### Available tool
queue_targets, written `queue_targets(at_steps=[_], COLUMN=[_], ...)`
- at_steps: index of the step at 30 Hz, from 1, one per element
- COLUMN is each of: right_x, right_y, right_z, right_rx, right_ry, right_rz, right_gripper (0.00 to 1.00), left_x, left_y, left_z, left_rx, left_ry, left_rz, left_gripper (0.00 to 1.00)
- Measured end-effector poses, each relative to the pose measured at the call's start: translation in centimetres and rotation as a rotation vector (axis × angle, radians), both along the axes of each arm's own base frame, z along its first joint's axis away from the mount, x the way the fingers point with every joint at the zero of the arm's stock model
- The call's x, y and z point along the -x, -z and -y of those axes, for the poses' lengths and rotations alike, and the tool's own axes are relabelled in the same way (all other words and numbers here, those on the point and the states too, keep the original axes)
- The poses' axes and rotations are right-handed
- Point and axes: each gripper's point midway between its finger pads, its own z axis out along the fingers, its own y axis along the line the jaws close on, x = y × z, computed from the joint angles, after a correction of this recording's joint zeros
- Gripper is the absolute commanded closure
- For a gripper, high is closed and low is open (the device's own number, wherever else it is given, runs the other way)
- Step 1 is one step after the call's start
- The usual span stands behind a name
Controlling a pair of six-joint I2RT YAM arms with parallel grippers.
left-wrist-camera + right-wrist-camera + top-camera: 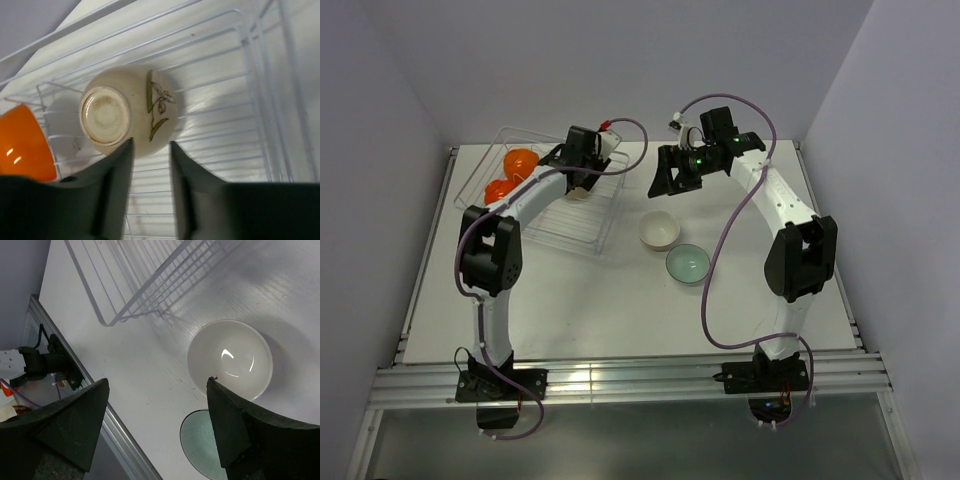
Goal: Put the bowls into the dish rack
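Top view: the dish rack (588, 232) sits at the white tabletop's (620, 310) far left corner, an orange bowl (523, 160) inside; lilac walls (380, 100) stand around.

Left wrist: the left hand (151, 145), partly open and empty, hangs beside a painted cream bowl (127, 112) tipped in the dish rack, seemingly loaded.

Right wrist: the right hand (157, 385), wide and empty, hovers over a plain cream bowl (230, 360) beside a teal bowl (200, 440), probably the next pick.

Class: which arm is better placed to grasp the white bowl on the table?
Right: the right gripper hangs open near the white bowl; the left gripper is over the dish rack.

Robot lab: blank walls (650, 60) box a white table (620, 310).
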Motion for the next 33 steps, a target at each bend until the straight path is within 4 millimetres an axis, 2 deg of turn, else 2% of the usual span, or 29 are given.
queue_targets(at_steps=[1,2,3,9,12,17,18,19,21,25,27,29,31,33], right_x=[0.0,0.0,0.0,-0.4,-0.4,0.4,0.7,1.0,1.6,2.7,3.0,3.0,2.9,2.7], right_y=[0.0,0.0,-0.1,0.1,0.9,2.9,3.3,3.6,4.0,4.5,4.6,4.6,4.6,4.6], right_z=[0.0,0.0,0.1,0.9,1.7,2.9,3.1,3.3,3.6,4.3,4.7,5.2,5.8,6.2], right_rx=[-0.002,-0.004,-0.006,-0.004,0.005,0.033,0.04,0.048,0.063,0.084,0.095,0.113,0.131,0.152], right_ry=[-0.001,-0.001,0.0,0.019,0.03,0.043,0.043,0.044,0.046,0.048,0.052,0.062,0.076,0.093], right_rz=[-0.001,-0.001,-0.001,-0.004,-0.023,-0.072,-0.079,-0.085,-0.098,-0.101,-0.097,-0.089,-0.076,-0.067], right_gripper=[0.19,0.21,0.22,0.23,0.24,0.25,0.25,0.24,0.23,0.22,0.22,0.21,0.2,0.2], left_x=[0.1,0.4,0.6,1.2,0.4,-1.1,-1.0,-1.0,-0.9,-0.8,-0.9,-0.7,-0.2,0.9], left_y=[0.0,-0.1,-0.2,-0.5,0.1,2.8,3.4,3.7,4.2,3.9,3.6,3.1,1.9,0.3], left_z=[0.0,0.3,0.5,0.6,0.3,-0.7,-0.8,-0.9,-1.0,-0.6,-0.3,0.3,1.1,1.8], left_rx=[0.011,0.032,0.057,0.148,0.176,0.18,0.182,0.178,0.175,0.184,0.201,0.229,0.282,0.337], left_ry=[0.001,0.009,0.009,-0.001,-0.02,-0.056,-0.06,-0.064,-0.071,-0.083,-0.077,-0.059,-0.028,-0.002], left_rz=[-0.009,-0.028,-0.049,-0.118,-0.137,-0.184,-0.198,-0.206,-0.216,-0.22,-0.217,-0.221,-0.222,-0.225], left_gripper=[0.65,0.72,0.73,0.7,0.69,0.67,0.65,0.58,0.5,0.31,0.26,0.16,0.02,0.01])
